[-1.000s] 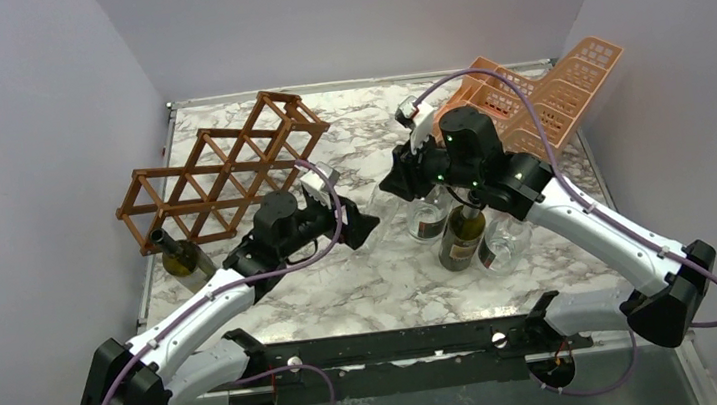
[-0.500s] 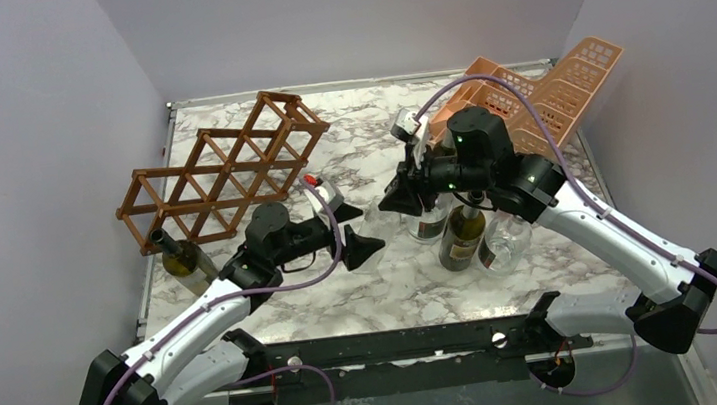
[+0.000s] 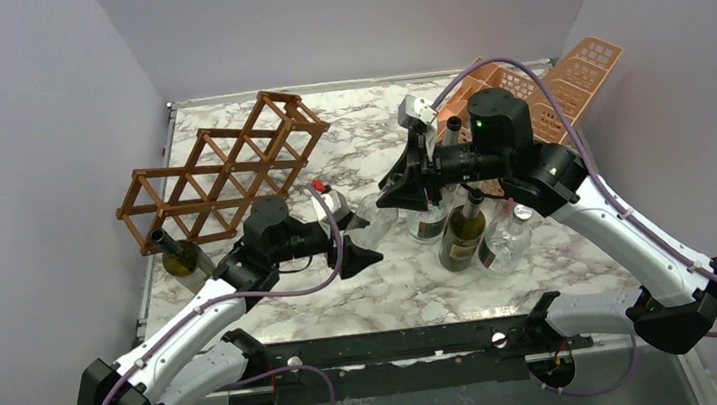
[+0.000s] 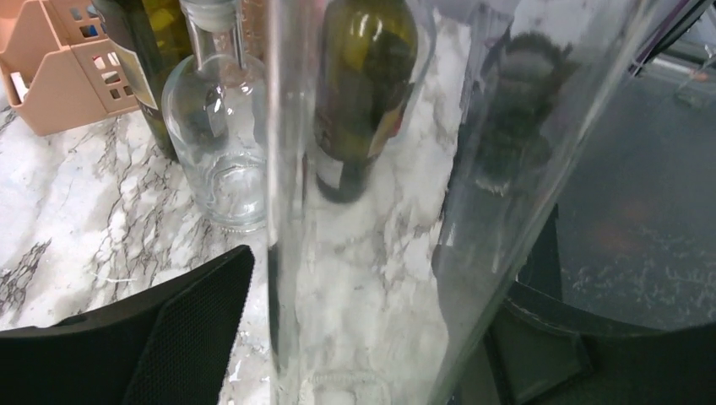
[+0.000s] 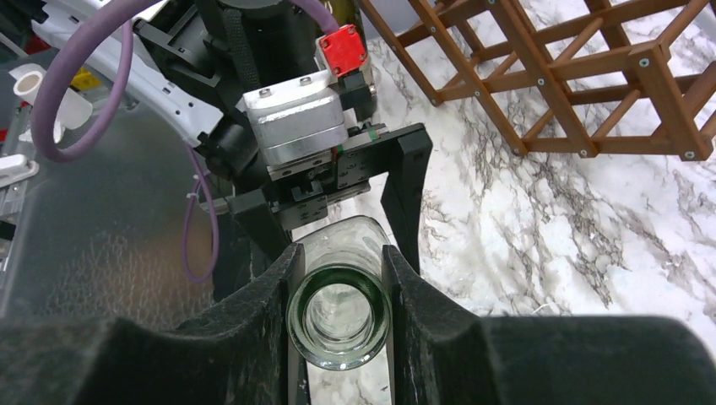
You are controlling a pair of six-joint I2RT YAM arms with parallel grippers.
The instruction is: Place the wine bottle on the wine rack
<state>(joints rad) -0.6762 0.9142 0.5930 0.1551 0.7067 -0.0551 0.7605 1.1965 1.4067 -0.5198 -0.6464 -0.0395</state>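
Starting at the right gripper [image 5: 338,314], its jaws are being seen clenched on the neck of a clear glass wine bottle [image 5: 342,240], just under the greenish mouth; the bottle's base is hanging above the marble table [image 3: 394,289]; the left gripper [image 3: 360,237] is being held around the bottle's body further down, one finger on each side, and whether its pads are pressing the glass or standing just clear of it cannot be told from any view; the step in hand is being judged as a handover from the right arm to the left, not yet completed; the next move is being judged to call for a firm hold on the body by the left jaws before the neck is let go, since smooth round glass is likely to slip or swing; beyond the two grippers, the wine rack [image 3: 221,172] is lying well apart to the left and further back, with a dark bottle [image 3: 179,258] already resting in a low cell; other bottles [image 3: 461,237] are standing near the right arm, in front of a peach basket [image 3: 572,74].
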